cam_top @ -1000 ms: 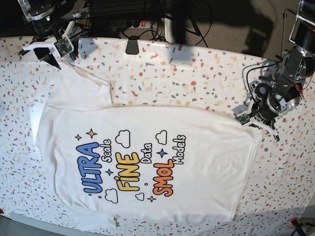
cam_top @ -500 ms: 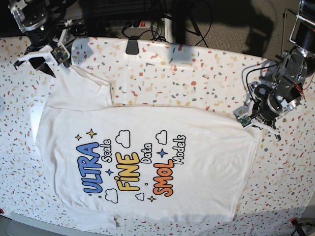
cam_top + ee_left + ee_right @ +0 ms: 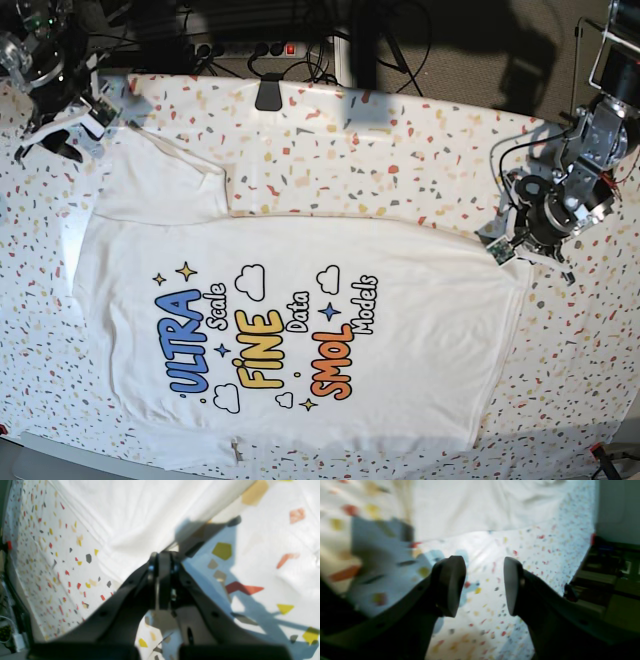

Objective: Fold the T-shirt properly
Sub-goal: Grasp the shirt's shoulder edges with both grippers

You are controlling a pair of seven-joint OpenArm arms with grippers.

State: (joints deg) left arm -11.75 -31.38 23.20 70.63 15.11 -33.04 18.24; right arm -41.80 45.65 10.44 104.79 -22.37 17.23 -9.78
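Pinching T-shirt (image 3: 140, 517), left fingers (image 3: 160, 580); right (image 3: 483, 585) spread.

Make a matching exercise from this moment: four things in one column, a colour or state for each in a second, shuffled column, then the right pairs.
Things:
1. left gripper
2. right gripper
3. word "ULTRA" on the T-shirt
4. word "SMOL"

Colour or state:
A. orange
B. jaws apart, nothing between them
C. blue
D. jaws shut, at the shirt's edge

Pairs: 1-D, 2-B, 3-C, 4-A
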